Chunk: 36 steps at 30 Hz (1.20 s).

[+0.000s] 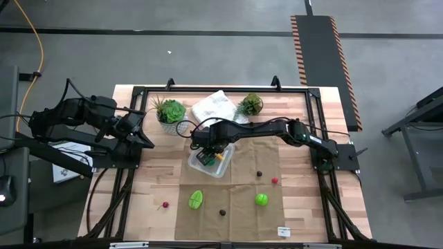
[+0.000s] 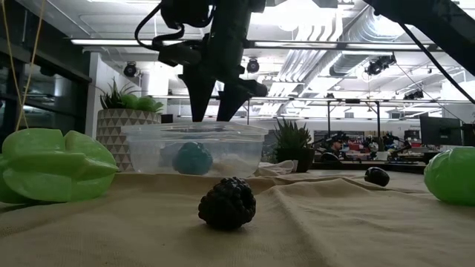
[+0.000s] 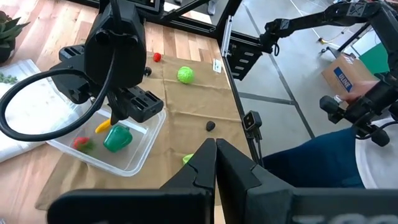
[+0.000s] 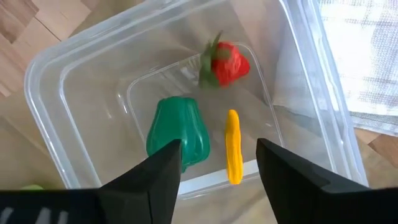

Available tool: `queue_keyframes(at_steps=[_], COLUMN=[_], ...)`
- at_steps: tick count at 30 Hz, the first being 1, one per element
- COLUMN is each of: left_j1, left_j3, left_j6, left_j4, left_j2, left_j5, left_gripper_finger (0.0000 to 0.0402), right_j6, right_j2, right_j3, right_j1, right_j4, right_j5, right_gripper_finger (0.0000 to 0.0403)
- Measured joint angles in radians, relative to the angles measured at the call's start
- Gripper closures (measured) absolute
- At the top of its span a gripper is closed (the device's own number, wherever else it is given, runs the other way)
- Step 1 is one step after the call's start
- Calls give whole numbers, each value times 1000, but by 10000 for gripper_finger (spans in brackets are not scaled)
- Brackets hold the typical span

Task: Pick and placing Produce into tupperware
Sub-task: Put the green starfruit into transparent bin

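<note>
Produce (image 1: 196,200) at 6 o'clock of the tupperware (image 1: 223,168) looks light and stiff; right gripper (image 4: 217,163) hangs spread, empty.

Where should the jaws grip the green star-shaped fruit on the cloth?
Probably across the middle of the green star-shaped fruit, from straight above. It lies flat and elongated on the cloth with ridges along its length, and nothing crowds it, so closing across the narrow width looks safest.

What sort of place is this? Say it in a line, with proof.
Probably an open lab or workshop: a wooden table on a concrete floor, a hazard-striped mat, and exposed ceiling ducts over distant workbenches.
</note>
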Motion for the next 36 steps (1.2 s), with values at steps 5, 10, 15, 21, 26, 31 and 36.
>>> queue_keyframes(at_steps=[5, 10, 15, 21, 26, 31, 36], left_j1=[0, 0, 0, 0, 0, 0, 0], left_j3=[0, 0, 0, 0, 0, 0, 0], left_j6=[8, 8, 8, 8, 8, 8, 5], left_j4=[0, 0, 1, 2, 11, 56, 125], left_j2=[0, 0, 0, 0, 0, 2, 15], left_j5=[0, -2, -21, -46, -95, -154, -166], left_gripper_finger=[401, 401, 401, 401, 401, 401, 401], right_j6=[-15, -20, -53, -109, -157, -209, -307], right_j2=[-2, -19, -92, -167, -232, -334, -469], right_j3=[5, 102, 86, 83, 82, 82, 83], right_j1=[0, -2, -26, -54, -55, -56, -55], right_j4=[33, 64, 114, 119, 130, 153, 204], right_j5=[-9, 8, 68, 80, 79, 80, 99], right_gripper_finger=[212, 213, 213, 213, 213, 213, 213])
